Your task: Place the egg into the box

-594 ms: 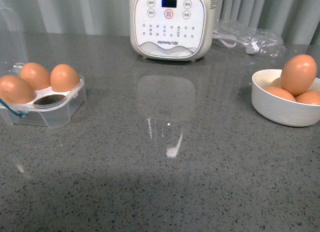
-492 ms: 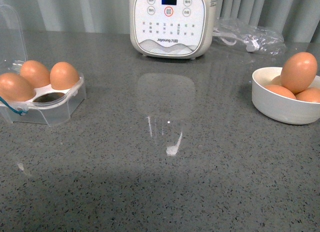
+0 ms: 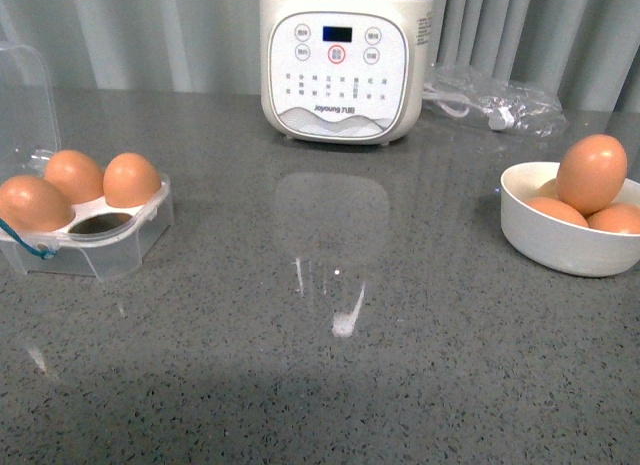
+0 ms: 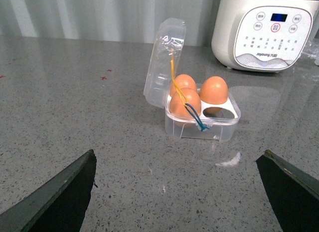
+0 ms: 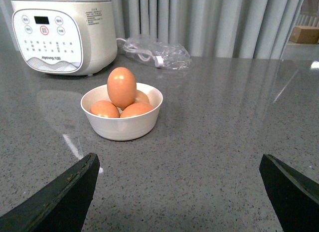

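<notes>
In the white bowl [image 5: 122, 128]: egg [image 5: 121, 87], upright atop other eggs [image 5: 104, 109].
Box [image 4: 199, 128]: one cell free.
Handling: light, smooth, brittle; pinch its midsection softly.
Left gripper [image 4: 178, 152], right gripper [image 5: 179, 155]: spread, empty.

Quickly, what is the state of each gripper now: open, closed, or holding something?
Left gripper: open, holding nothing.
Right gripper: open, holding nothing.

Dark jaws of left end effector [image 4: 178, 153] spread wide, right end effector [image 5: 178, 156] spread alike
</notes>
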`<state>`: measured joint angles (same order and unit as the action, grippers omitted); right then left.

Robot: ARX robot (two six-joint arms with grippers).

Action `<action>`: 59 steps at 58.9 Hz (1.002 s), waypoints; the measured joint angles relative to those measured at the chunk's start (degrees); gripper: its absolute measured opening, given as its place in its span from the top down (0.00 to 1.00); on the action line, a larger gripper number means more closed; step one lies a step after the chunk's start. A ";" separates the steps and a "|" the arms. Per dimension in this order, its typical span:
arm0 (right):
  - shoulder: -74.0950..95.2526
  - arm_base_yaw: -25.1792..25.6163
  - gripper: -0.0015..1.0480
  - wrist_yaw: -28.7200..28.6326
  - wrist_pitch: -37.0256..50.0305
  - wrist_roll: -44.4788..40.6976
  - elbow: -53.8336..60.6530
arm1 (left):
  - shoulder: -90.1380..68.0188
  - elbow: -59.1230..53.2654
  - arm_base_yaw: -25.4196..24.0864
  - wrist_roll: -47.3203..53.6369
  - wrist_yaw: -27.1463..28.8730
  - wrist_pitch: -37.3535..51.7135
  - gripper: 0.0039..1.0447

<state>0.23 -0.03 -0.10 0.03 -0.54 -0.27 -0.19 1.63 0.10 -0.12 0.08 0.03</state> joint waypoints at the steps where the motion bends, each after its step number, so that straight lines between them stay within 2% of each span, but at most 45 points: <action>1: 0.00 0.00 0.07 0.00 0.00 0.00 0.00 | 0.00 0.00 0.00 0.00 0.00 0.00 0.06; 56: 0.02 0.00 0.07 0.04 -0.02 0.00 0.00 | 0.00 0.00 0.00 0.00 0.00 0.00 0.06; 59: 1.33 -1.42 0.07 4.83 -3.69 -0.28 -1.27 | 0.00 0.00 0.00 0.02 -0.02 0.00 0.06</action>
<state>1.56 -1.45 4.73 -3.66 -0.82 -1.54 -0.19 1.63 0.10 -0.10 0.05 0.03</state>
